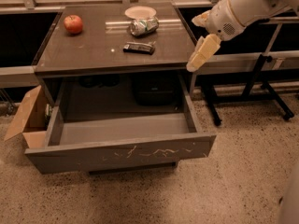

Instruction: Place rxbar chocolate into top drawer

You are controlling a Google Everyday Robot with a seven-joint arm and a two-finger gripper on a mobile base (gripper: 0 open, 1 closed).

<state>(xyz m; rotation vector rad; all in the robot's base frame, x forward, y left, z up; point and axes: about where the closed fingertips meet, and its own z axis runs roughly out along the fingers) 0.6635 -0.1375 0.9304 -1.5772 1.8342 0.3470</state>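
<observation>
Claw [194, 65] seemingly beside table [93, 50], rxbar chocolate [138, 47] on it, top drawer [121, 153] open

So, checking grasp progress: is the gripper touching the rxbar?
Apart. Camera view shows the gripper at the right edge of the table, bare top between it and the rxbar.

Hand [194, 65] beside table [93, 55]; arm [254, 3] past edge

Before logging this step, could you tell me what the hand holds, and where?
Nothing: the hand hangs by the right edge of the table, and the rxbar chocolate lies on it.
</observation>
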